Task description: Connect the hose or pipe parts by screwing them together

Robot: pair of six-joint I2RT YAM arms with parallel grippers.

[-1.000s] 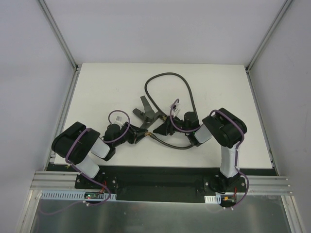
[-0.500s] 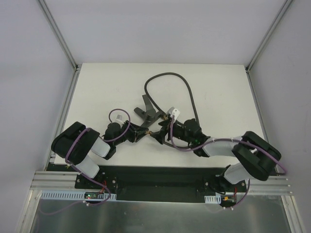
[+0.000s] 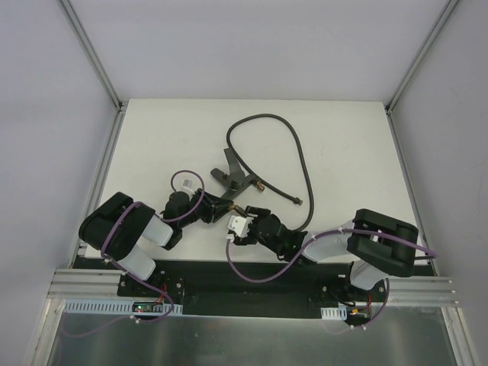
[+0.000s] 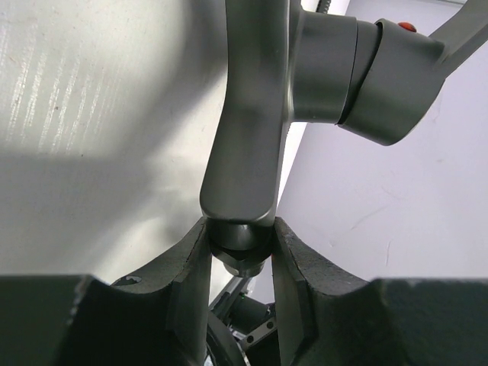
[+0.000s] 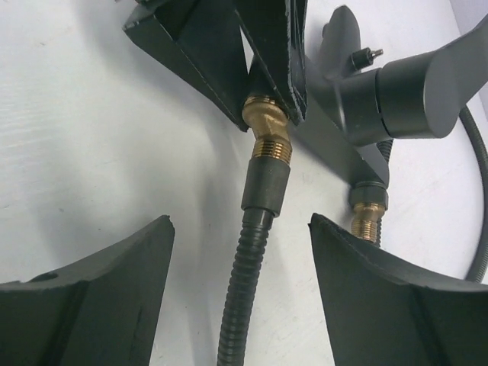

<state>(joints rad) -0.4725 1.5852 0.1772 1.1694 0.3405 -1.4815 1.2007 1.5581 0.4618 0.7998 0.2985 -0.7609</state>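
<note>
1. Firmly held the forked fitting (image 3: 229, 174) by the end of one leg, with the left gripper (image 3: 220, 204) closed on it at the fitting's near side, on the white table (image 3: 168, 137).
2. Showed, from the left wrist, both fingers (image 4: 191, 263) of the left gripper (image 4: 239, 229) pressed against the dark rounded end of the forked fitting (image 4: 248, 114), its leg upright between them.
3. Caught the right gripper (image 3: 245, 214) just right of the fitting's clamped leg, with jaws spread wide and gripping nothing.
4. Found the hose (image 5: 267, 183) running up between the right gripper's (image 5: 240, 221) spread fingers (image 5: 99, 282), apart from both, with its dark collar butted in line against the brass threaded tip (image 5: 268, 133) under the fitting's clamped leg.
5. Traced the hose (image 3: 267, 116) from there round the fitting's right side, in a wide loop beyond the fitting, then back past it.
6. Located the hose's free brass end (image 3: 297, 201) flat on the table just right of the fitting, apart from both grippers.
7. Glimpsed the second brass tip (image 5: 368, 217) of the forked fitting (image 5: 404, 91) right of the clamped one, partly hidden behind a right-gripper finger; could not tell whether anything joined it.
8. Could not tell how far the hose collar sat threaded onto the tip.
</note>
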